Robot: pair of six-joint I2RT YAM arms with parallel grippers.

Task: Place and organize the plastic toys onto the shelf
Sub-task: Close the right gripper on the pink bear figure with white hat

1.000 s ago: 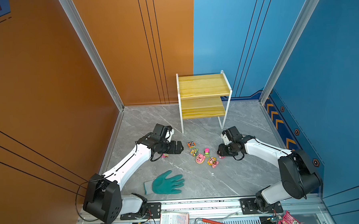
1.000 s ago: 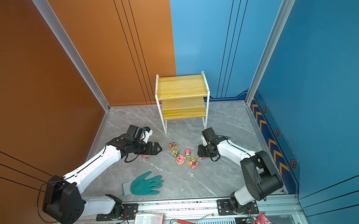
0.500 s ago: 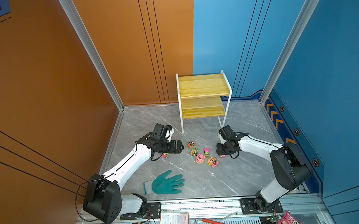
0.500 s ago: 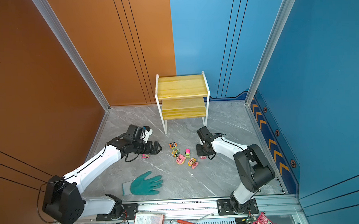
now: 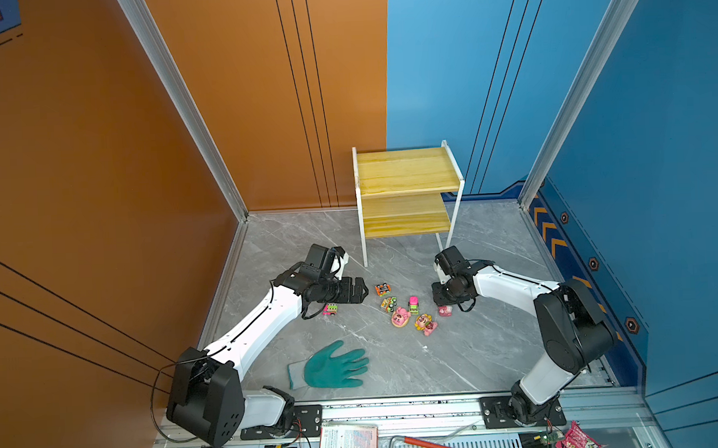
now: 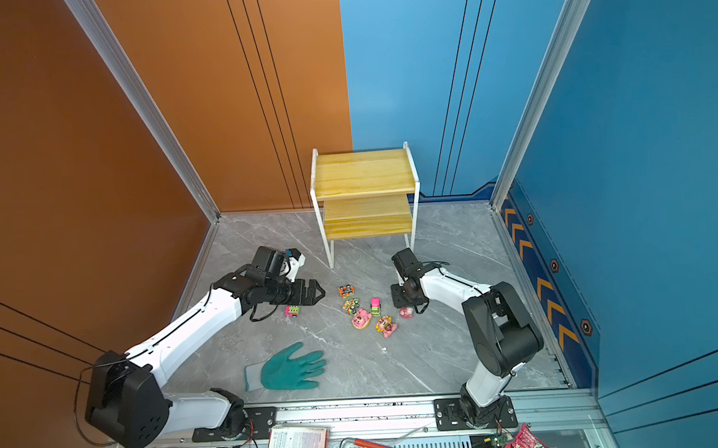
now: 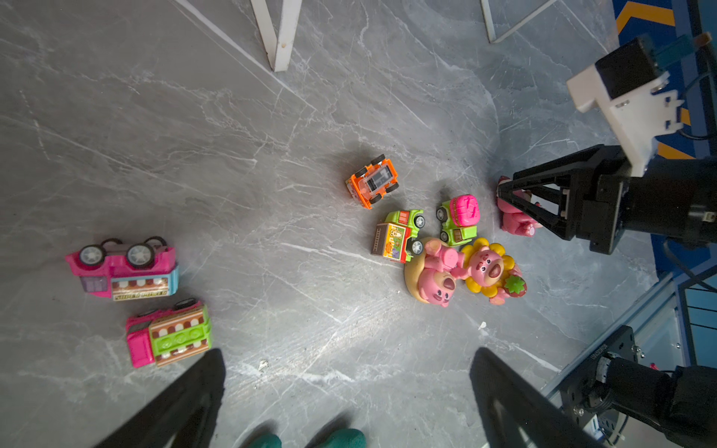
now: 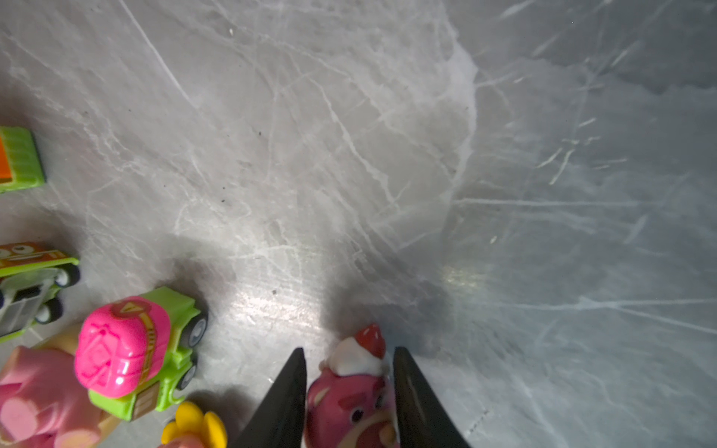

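The shelf (image 5: 407,177) stands empty at the back wall. Several plastic toys lie on the grey floor in front of it: an orange car (image 5: 383,289), a green car (image 5: 388,303), a pink-and-green car (image 5: 413,305), a pink bear (image 5: 400,317) and a sunflower bear (image 5: 425,324). My right gripper (image 8: 349,353) points down, part open around a strawberry-topped pink bear (image 8: 351,403) that rests on the floor. My left gripper (image 7: 345,360) hangs open over bare floor. An upturned pink car (image 7: 124,267) and a pink-green car (image 7: 170,335) lie beside it.
A teal glove (image 5: 330,369) lies flat on the floor near the front. The shelf's white legs (image 7: 277,35) stand just behind the toys. Along the front rail lie a booklet (image 5: 348,442) and a red-handled tool (image 5: 433,446).
My right gripper has shifted slightly toward the shelf and its jaws have narrowed around the strawberry bear. The left arm has not moved.
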